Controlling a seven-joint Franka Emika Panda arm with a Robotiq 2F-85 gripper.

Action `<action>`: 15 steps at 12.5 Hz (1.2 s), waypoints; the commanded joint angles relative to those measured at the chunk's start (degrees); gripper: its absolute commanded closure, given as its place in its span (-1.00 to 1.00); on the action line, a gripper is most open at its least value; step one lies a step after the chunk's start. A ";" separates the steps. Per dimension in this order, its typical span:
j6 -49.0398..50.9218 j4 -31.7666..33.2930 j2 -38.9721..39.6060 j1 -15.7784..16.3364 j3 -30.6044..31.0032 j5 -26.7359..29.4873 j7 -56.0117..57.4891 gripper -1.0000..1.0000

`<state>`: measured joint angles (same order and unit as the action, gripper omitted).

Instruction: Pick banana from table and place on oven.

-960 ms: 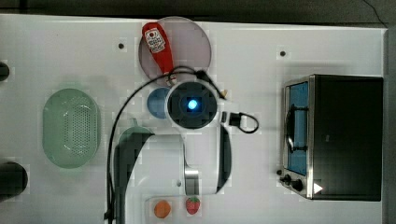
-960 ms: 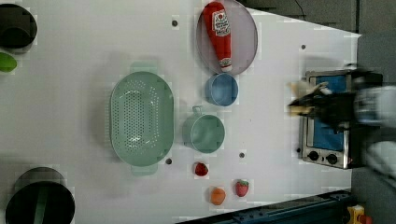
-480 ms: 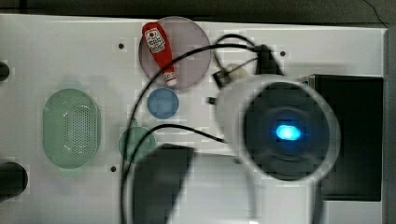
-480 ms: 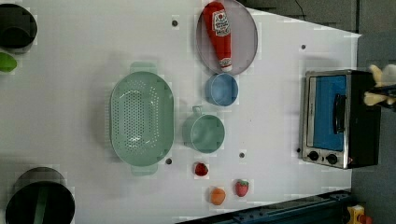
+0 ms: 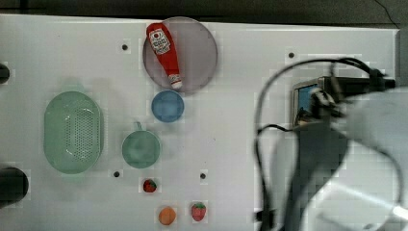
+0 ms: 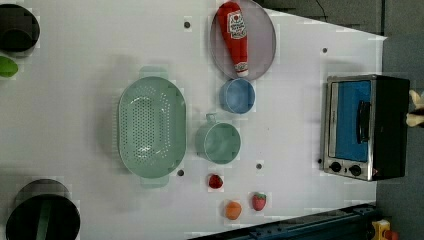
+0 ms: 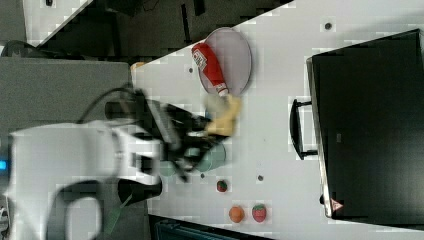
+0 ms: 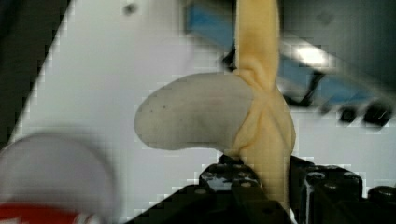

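My gripper (image 8: 266,179) is shut on the banana (image 8: 205,114), clamping its pale yellow peel while the whitish middle sticks out sideways. In the right view the gripper (image 7: 204,131) holds the banana (image 7: 226,116) up in the air, off the white table (image 7: 280,65). The banana's lobes (image 6: 415,107) show at the left view's right edge, just beyond the oven (image 6: 365,127). In the top view the blurred arm covers most of the oven (image 5: 307,103), leaving part of the blue glass door showing. The oven's black top (image 7: 372,125) is bare.
A red ketchup bottle (image 5: 164,53) lies on a grey plate (image 5: 197,53). A blue bowl (image 5: 167,106), a green mug (image 5: 140,149) and a green colander (image 5: 72,132) stand at the top view's middle and left. Two strawberries (image 5: 198,211) and an orange (image 5: 166,215) lie near the front edge.
The arm has swung with the banana from over the table's middle to over the oven at the top view's right. In the left view the banana has moved past the oven's far side.
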<state>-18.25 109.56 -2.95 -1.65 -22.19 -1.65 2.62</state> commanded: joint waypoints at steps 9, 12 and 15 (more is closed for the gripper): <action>-14.37 -1.21 16.54 -2.02 -12.64 -1.56 36.73 -0.13; -14.26 -1.81 16.18 -1.96 -12.68 -1.04 36.86 -0.81; -11.02 -6.51 12.22 -1.68 -12.50 -2.16 41.22 -1.00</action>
<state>-28.47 106.37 13.65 -3.37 -33.43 -4.13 40.68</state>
